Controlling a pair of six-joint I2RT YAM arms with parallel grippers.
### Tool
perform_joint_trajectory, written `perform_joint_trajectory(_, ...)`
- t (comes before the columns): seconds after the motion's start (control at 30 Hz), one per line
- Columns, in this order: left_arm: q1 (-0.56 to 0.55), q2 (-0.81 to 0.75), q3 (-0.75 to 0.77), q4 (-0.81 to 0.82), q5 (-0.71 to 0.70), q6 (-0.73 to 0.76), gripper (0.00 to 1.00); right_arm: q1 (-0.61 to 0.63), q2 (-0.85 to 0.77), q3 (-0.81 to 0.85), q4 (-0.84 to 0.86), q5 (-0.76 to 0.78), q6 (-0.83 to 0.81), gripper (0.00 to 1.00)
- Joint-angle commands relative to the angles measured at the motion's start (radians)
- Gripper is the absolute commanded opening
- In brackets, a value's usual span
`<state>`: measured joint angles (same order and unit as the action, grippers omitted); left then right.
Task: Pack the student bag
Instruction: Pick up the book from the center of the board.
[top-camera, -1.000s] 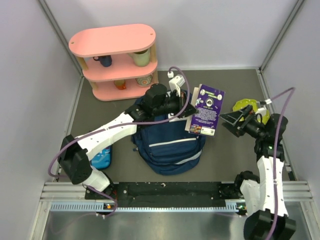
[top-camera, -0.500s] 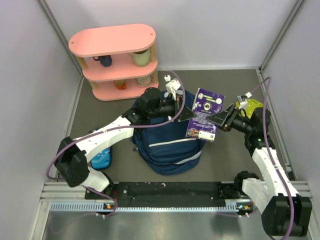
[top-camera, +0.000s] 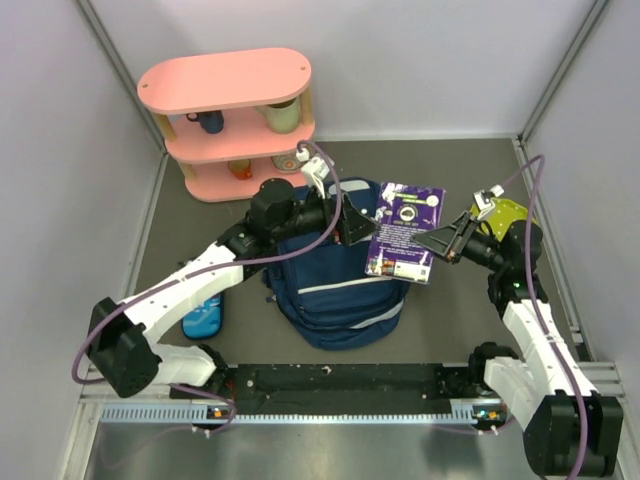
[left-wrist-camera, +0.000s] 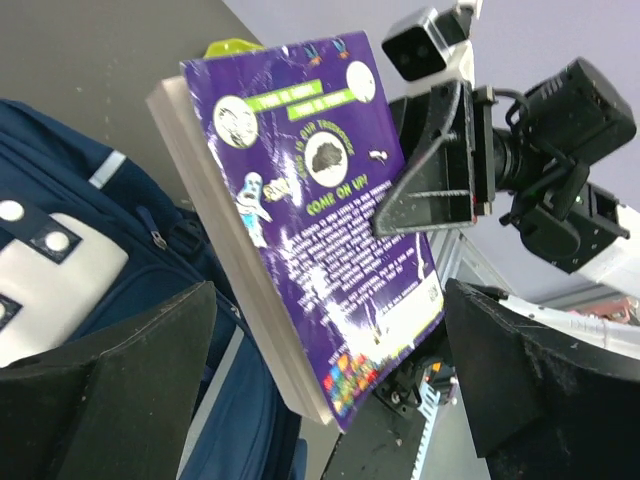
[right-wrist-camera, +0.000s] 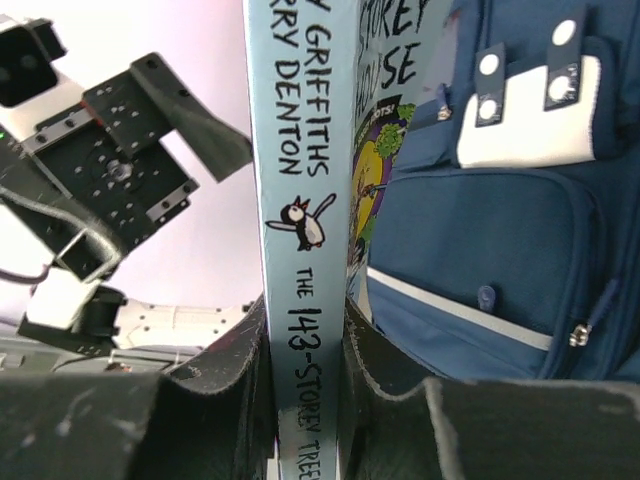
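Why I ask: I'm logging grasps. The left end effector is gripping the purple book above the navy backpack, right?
No, the right end effector grips the purple book above the navy backpack; the right wrist view shows it pinching the spine. The left end effector stands open.

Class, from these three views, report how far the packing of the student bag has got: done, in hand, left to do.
Done: nothing visibly packed. In hand: the right gripper is shut on the purple book above the student bag; the left gripper stands open beside it. Left: getting the book into the bag; the blue pencil case lies outside on the table.
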<state>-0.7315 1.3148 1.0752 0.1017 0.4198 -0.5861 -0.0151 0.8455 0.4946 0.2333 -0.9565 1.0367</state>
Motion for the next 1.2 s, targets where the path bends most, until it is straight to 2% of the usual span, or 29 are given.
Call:
perform_joint_trajectory(0.0, 0.035, -0.005, -0.018, 0.121, 0.02, -0.043, 0.99, 0.009, 0.006, -0.005, 0.3, -0.089, 0.146, 0.0)
perform_joint_trajectory(0.13, 0.05, 0.09, -0.005, 0.229, 0.091, -0.109, 0.99, 0.009, 0.027, -0.025, 0.533, -0.137, 0.296, 0.0)
perform_joint_trajectory(0.23, 0.06, 0.154, 0.003, 0.395, 0.18, -0.213, 0.99, 0.009, 0.041, -0.025, 0.61, -0.174, 0.357, 0.0)
perform_joint_trajectory(0.37, 0.064, 0.218, 0.025, 0.527, 0.244, -0.322, 0.99, 0.009, 0.066, -0.037, 0.872, -0.225, 0.483, 0.0)
perform_joint_trajectory(0.63, 0.081, 0.245, -0.006, 0.734, 0.312, -0.422, 0.99, 0.033, 0.185, -0.033, 1.038, -0.307, 0.572, 0.0)
perform_joint_trajectory(0.73, 0.081, 0.247, -0.011, 0.779, 0.349, -0.435, 0.83, 0.033, 0.24, -0.03, 1.074, -0.312, 0.579, 0.0)
perform_joint_trajectory(0.77, 0.083, 0.247, -0.015, 0.793, 0.353, -0.439, 0.68, 0.035, 0.253, -0.025, 1.075, -0.317, 0.58, 0.0)
perform_joint_trajectory(0.83, 0.081, 0.238, -0.021, 0.794, 0.356, -0.436, 0.56, 0.035, 0.291, -0.014, 1.087, -0.323, 0.582, 0.0)
perform_joint_trajectory(0.87, 0.083, 0.238, -0.024, 0.793, 0.359, -0.434, 0.38, 0.035, 0.306, -0.01, 1.094, -0.323, 0.582, 0.0)
perform_joint_trajectory(0.97, 0.083, 0.236, -0.026, 0.782, 0.378, -0.429, 0.14, 0.037, 0.34, 0.013, 1.098, -0.326, 0.582, 0.0)
perform_joint_trajectory(1.0, 0.083, 0.232, -0.029, 0.765, 0.376, -0.425, 0.0, 0.037, 0.348, 0.022, 1.092, -0.323, 0.58, 0.0)
perform_joint_trajectory(1.07, 0.087, 0.209, -0.049, 0.728, 0.346, -0.397, 0.0, 0.035, 0.363, 0.03, 1.0, -0.308, 0.542, 0.1)
perform_joint_trajectory(1.1, 0.089, 0.196, -0.06, 0.705, 0.323, -0.383, 0.0, 0.035, 0.365, 0.032, 0.961, -0.283, 0.522, 0.21)
perform_joint_trajectory(1.17, 0.098, 0.14, -0.089, 0.61, 0.239, -0.33, 0.0, 0.035, 0.356, 0.03, 0.847, -0.255, 0.459, 0.38)
